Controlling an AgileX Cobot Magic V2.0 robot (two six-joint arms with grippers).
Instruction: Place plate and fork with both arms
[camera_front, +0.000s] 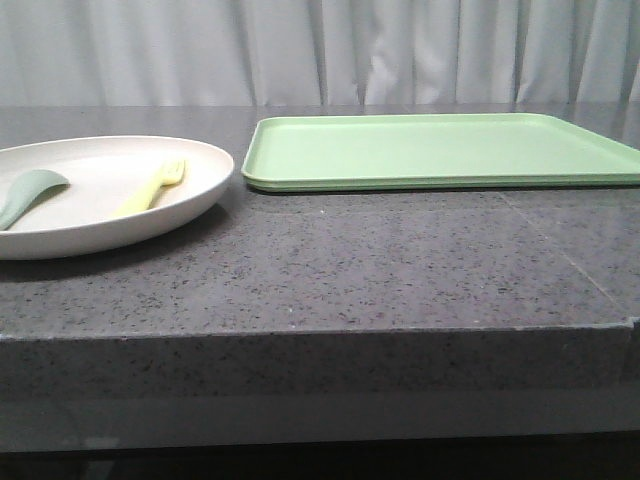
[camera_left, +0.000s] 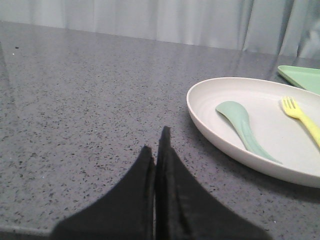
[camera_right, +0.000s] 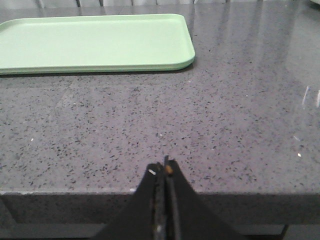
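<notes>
Front view: no arm shows here. The plate (camera_front: 100, 195) sits on the grey bench (camera_front: 350, 270), with the fork (camera_front: 152, 187) and a spoon (camera_front: 28, 192) lying inside it, apart from each other. A green tray (camera_front: 440, 150) lies flat just beside the plate's rim, a narrow strip of bench between them. The tray carries nothing, so it is probably where the plate and fork are meant to go.

Left wrist view: the left jaws (camera_left: 159, 145) are pressed together, gripping nothing, low over bare bench. The plate (camera_left: 210, 130) lies ahead of the jaws and off to one side, near but not touching them. The spoon (camera_left: 240, 122) is the closer of the two utensils; the fork (camera_left: 300, 117) lies beyond it, toward the far rim, with a corner of the tray (camera_left: 302, 77) past that. This arm seems placed to take the plate, and its jaws must part before they can pinch the rim.

Right wrist view: the right jaws (camera_right: 165, 167) are also closed and empty, at the bench's (camera_right: 240, 115) near edge. The tray (camera_right: 95, 42) lies well ahead and to one side. Plate and fork are out of this view, so this arm has farther to reach for the fork.
</notes>
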